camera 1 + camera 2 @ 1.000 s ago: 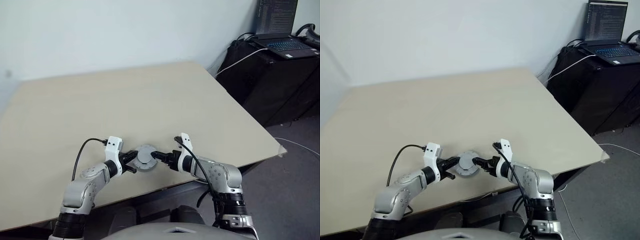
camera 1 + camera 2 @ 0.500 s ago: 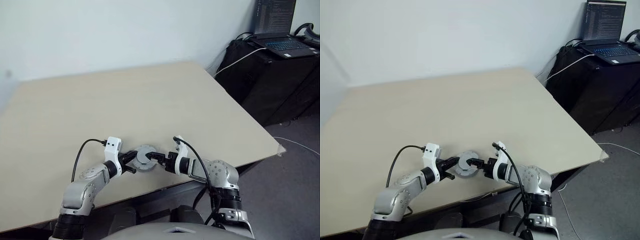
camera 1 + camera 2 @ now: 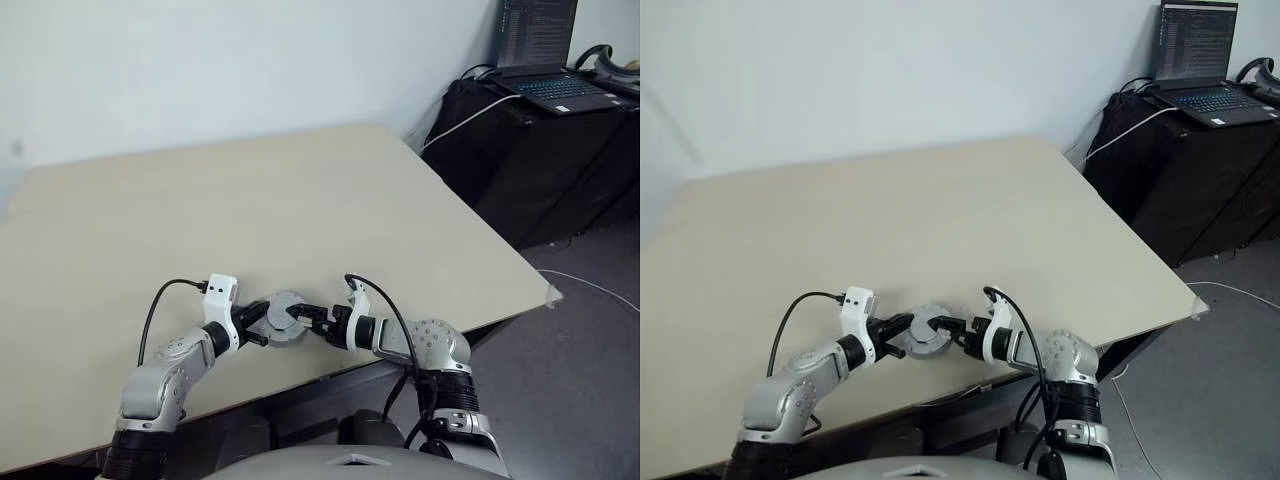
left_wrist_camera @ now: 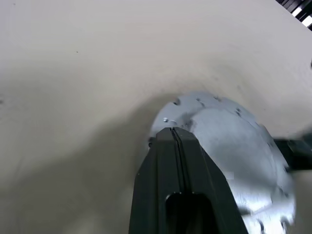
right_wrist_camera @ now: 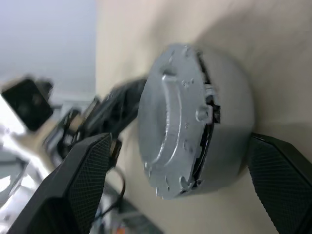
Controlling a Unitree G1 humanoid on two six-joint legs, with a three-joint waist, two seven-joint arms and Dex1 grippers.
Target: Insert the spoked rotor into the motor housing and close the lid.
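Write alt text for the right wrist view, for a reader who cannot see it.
A round grey lid sits on the motor housing on a beige table, between the right gripper's two wide-open black fingers. Beyond the assembly, the left gripper reaches in toward it.

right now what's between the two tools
The lid, a round grey disc on the table, lies between the left tool and the right tool; the eye views show this.
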